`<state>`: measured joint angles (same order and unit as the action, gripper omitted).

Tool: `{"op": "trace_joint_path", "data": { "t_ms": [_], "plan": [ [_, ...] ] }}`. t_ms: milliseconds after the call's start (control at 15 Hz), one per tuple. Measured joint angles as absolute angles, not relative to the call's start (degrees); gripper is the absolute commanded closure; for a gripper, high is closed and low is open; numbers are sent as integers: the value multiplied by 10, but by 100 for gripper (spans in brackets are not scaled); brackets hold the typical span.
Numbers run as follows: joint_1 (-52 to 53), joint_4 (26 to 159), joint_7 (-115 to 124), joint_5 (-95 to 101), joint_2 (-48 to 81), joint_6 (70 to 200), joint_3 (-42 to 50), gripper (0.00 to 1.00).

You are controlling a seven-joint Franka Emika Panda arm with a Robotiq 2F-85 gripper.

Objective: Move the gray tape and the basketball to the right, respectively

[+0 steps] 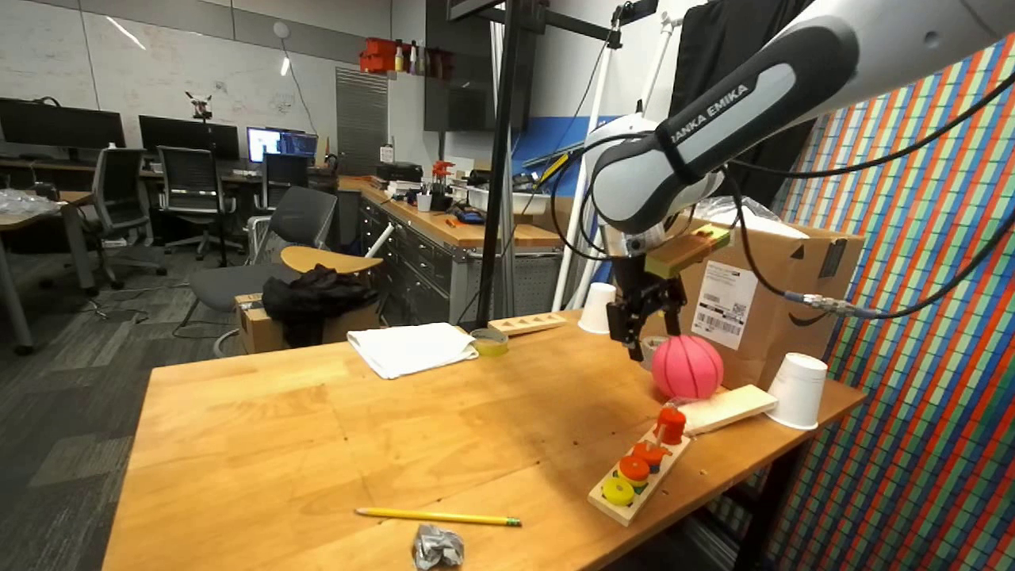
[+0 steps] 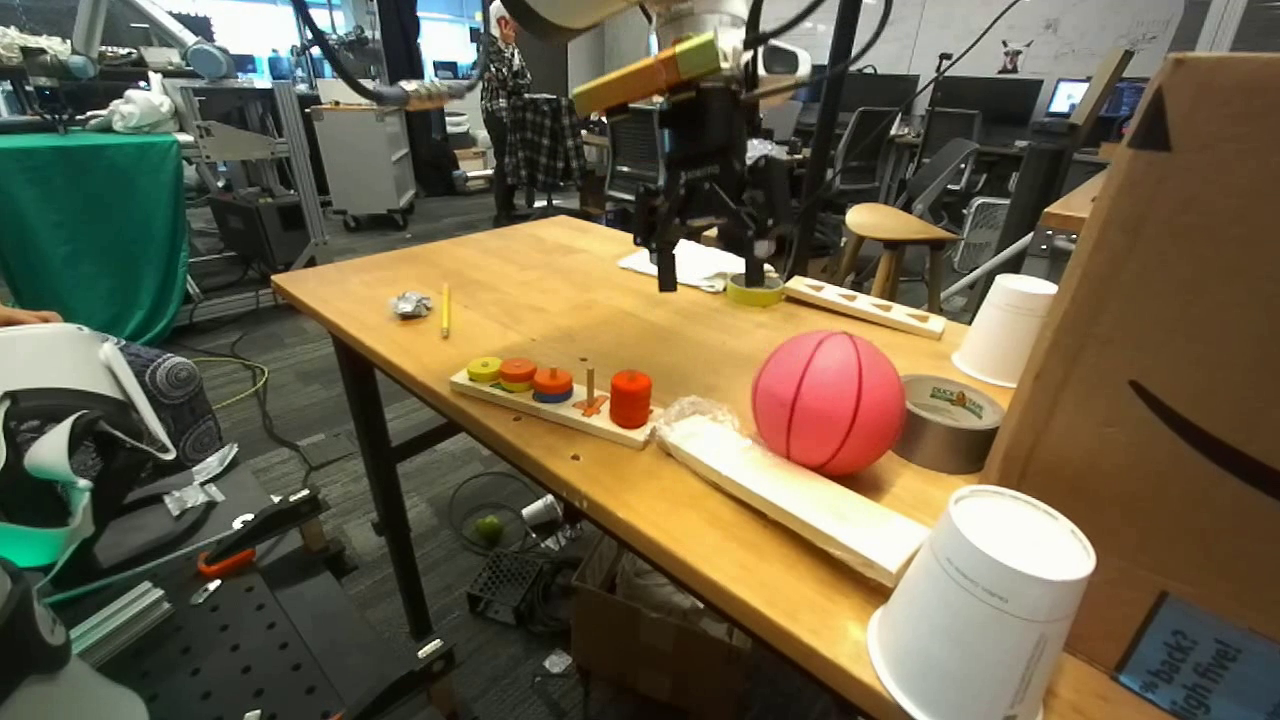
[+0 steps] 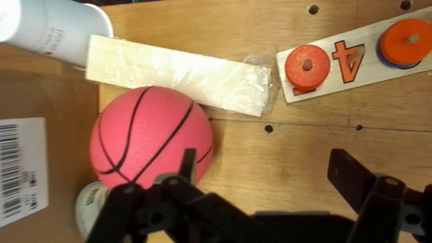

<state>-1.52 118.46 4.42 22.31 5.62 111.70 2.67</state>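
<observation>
The pink basketball (image 1: 687, 367) rests on the wooden table, close to the cardboard box; it also shows in an exterior view (image 2: 828, 402) and in the wrist view (image 3: 152, 135). The gray tape roll (image 2: 940, 440) lies flat beside the ball, next to the box. It is partly hidden behind the ball in an exterior view (image 1: 649, 349) and partly behind a finger in the wrist view (image 3: 88, 202). My gripper (image 2: 711, 272) is open and empty above the table. In the wrist view the gripper (image 3: 264, 155) has one finger overlapping the ball's edge and the other over bare wood.
A cardboard box (image 1: 793, 317) stands behind the ball. A wrapped wooden board (image 2: 790, 500) lies along the ball's side, with a ring stacker (image 2: 550, 400) at its end. White cups (image 2: 985, 600) (image 1: 597, 308), yellow tape (image 1: 490, 342), a white cloth (image 1: 412, 349) and a pencil (image 1: 436, 517) are also on the table.
</observation>
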Motion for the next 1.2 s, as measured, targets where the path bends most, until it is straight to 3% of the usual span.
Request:
{"op": "trace_joint_path", "data": {
  "t_ms": [600,1200],
  "plan": [
    [1,1292,248,381,-88,1175,-19,0],
    [34,1348,258,233,-103,1244,-53,0]
  ]
}}
